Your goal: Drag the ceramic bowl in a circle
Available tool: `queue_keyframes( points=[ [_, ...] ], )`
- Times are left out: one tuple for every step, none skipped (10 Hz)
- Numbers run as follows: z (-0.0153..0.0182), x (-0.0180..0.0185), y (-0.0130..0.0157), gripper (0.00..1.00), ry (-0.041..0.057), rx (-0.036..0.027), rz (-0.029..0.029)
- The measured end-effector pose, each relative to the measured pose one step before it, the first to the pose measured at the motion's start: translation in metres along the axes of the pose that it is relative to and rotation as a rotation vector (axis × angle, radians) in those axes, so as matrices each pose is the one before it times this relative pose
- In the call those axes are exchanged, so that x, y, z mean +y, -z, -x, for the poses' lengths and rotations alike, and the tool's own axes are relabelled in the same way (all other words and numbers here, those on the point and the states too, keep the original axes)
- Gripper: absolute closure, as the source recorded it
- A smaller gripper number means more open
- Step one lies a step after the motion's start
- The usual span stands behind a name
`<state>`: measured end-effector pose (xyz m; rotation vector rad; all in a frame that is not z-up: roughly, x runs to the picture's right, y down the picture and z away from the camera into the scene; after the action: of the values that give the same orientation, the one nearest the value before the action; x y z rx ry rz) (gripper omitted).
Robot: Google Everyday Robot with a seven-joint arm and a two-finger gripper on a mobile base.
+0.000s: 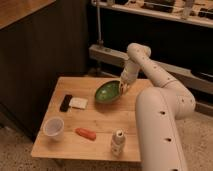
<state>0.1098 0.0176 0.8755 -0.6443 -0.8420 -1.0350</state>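
The green ceramic bowl is on the far middle of the wooden table, tilted with its inside facing the camera. My gripper is at the bowl's right rim, shut on it, with the white arm reaching down from the back right. The rim under the gripper is hidden.
A black flat item and a white flat item lie left of the bowl. A translucent plastic cup stands front left, an orange object beside it, and a small white bottle at the front. My arm's large body covers the table's right side.
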Motion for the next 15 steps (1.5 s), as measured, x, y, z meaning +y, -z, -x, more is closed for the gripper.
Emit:
queue_keyframes(
  points=[
    [-0.00309, -0.00573, -0.01041, 1.00, 0.01175, 0.01315, -0.00127],
    [-0.00461, -0.00062, -0.00875, 1.00, -0.00298, 0.01760, -0.01073],
    [-0.00256, 0.00208, -0.00173, 1.00, -0.00417, 0.01258, -0.01421],
    [-0.00517, 0.01009, -0.00015, 1.00, -0.00460, 0.02434, -0.03427],
    [-0.00417, 0.01083, 0.00077, 1.00, -0.00965, 0.01713, -0.02148],
    [-0.00621, 0.01093, 0.00283, 1.00, -0.01558, 0.02457, -0.02197],
    [-0.00576, 0.01132, 0.00500, 1.00, -0.01774, 0.02285, -0.01301],
    [-0.00870, 0.01493, 0.00576, 1.00, -0.02650, 0.02749, -0.01699],
    [-0.00774, 0.01592, 0.00393, 1.00, -0.02937, 0.01977, -0.01526],
    [-0.00492, 0.01126, 0.00162, 1.00, -0.02268, 0.00757, -0.00880],
    [-0.00437, 0.01248, 0.00179, 1.00, -0.02733, 0.00649, -0.00520],
    [0.00018, 0.00490, 0.00112, 1.00, -0.01787, 0.00508, 0.00080],
    [0.00155, 0.00601, 0.00165, 1.00, -0.02586, 0.00514, 0.00060],
    [0.00105, 0.01196, 0.00314, 1.00, -0.04650, 0.00513, -0.00354],
    [0.00407, 0.01148, 0.00314, 1.00, -0.04500, 0.00284, -0.00921]
  ],
)
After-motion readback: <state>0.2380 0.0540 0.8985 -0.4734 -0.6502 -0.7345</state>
